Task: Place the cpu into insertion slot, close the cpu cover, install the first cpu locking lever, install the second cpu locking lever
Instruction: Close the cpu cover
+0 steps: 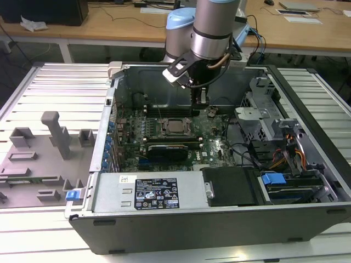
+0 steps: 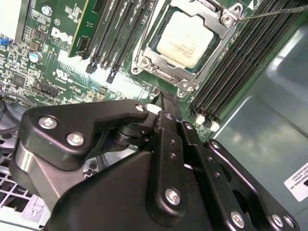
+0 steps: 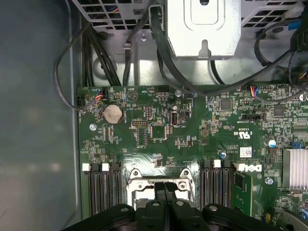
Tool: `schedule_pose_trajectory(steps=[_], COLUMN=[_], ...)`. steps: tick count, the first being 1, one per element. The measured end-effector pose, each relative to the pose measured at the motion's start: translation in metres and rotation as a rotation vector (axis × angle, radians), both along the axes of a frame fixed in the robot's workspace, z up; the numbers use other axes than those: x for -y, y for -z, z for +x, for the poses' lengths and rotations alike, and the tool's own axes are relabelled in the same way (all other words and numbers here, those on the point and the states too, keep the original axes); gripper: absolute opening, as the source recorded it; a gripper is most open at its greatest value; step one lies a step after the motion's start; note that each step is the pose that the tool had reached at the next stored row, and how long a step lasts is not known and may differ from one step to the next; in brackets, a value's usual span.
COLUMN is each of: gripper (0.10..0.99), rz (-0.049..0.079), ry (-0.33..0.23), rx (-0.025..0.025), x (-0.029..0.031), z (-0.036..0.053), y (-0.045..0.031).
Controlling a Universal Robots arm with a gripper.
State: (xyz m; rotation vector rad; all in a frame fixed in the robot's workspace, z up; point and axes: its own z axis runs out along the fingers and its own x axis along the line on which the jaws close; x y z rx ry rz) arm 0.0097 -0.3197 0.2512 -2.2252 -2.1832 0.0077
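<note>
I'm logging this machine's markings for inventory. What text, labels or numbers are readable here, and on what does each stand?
Dark label on the metal panel, exterior view: print too small to read.
White sticker on the case wall, second wrist view: too small to read.
Motherboard silkscreen codes, first wrist view: too small to read.
White logo on that board: a brand mark, left unquoted.
cpu lid: no legible marking.

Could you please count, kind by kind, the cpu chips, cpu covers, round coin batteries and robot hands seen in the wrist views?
cpu: 1
cpu cover: 1
coin battery: 1
hand: 1
Total: 4
</note>
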Motion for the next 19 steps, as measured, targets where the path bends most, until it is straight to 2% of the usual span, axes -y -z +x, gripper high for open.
schedule_pose_trajectory(steps=[3, 5, 6, 14, 19], gripper=[0.106, 0.106, 0.106, 0.106, 0.106], rz=[0.0, 0.0, 0.0, 0.0, 0.0], ry=[0.0, 0.0, 0.0, 0.0, 0.0], rx=[0.0227, 0.0348, 0.0369, 0.037, 0.0371], x=[0.0, 0.0001, 0.0, 0.0007, 0.0008], z=[-0.0093, -0.0179, -0.0223, -0.0355, -0.046], y=[0.0006, 0.0014, 0.0022, 0.0087, 0.0183])
